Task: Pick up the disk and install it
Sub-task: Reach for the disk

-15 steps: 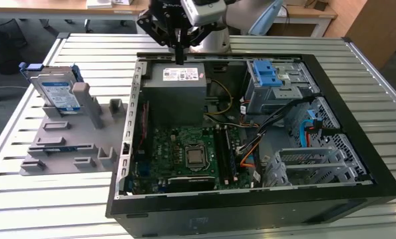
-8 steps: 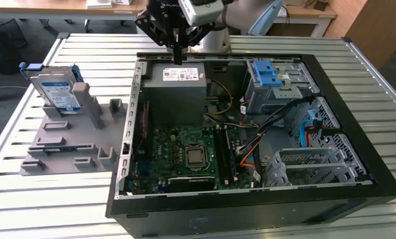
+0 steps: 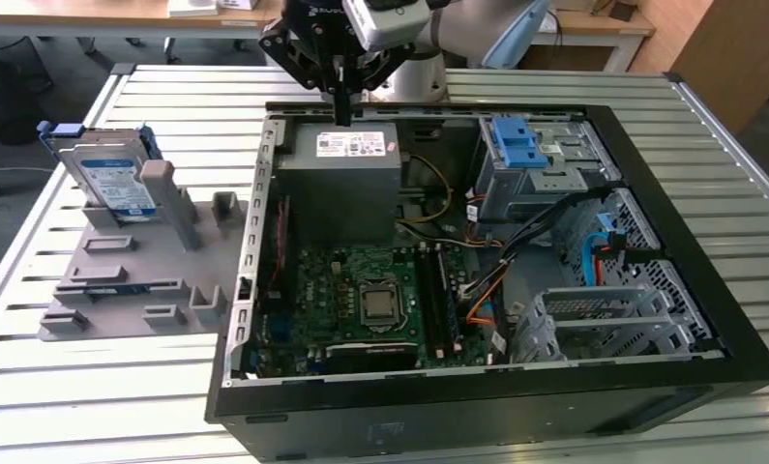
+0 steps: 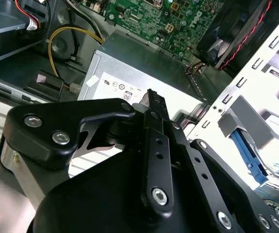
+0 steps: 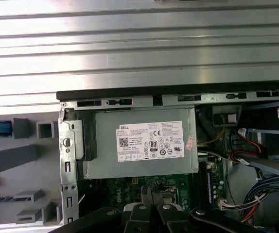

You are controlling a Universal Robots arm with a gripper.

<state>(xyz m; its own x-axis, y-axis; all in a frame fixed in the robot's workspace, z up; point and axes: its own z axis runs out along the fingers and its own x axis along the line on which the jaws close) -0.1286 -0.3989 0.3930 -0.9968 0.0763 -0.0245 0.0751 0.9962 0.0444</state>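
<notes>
- Disk point(image 3: 110, 179) stands on edge in a grey rack point(image 3: 126, 290) on the bench point(image 3: 101, 387), outside the case point(image 3: 488, 391) on the exterior view's left. Its label faces the exterior camera and nothing is touching it.
- Jaws hang at the far edge of the case, just above the power supply point(image 3: 345, 188). They look pressed together with nothing between them, and they are well apart from the disk.
- Inside the case, on the exterior view's right, a drive cage point(image 3: 539, 169) with a blue latch point(image 3: 523, 145) sits at the far corner. Loose cables point(image 3: 577, 227) trail across the case floor beside it.
- Risk at the rack: jaws brought down closed would strike the top edge of the disk rather than straddle it. I judge a knock there could tip it or wedge it in its slot.
- Risk at the case wall: the tips sit low near the rim, so a sideways sweep toward the rack could clip the wall or the power supply.
- Risk at the cage: the cables look likely to snag a carried disk or block its seating.
</notes>
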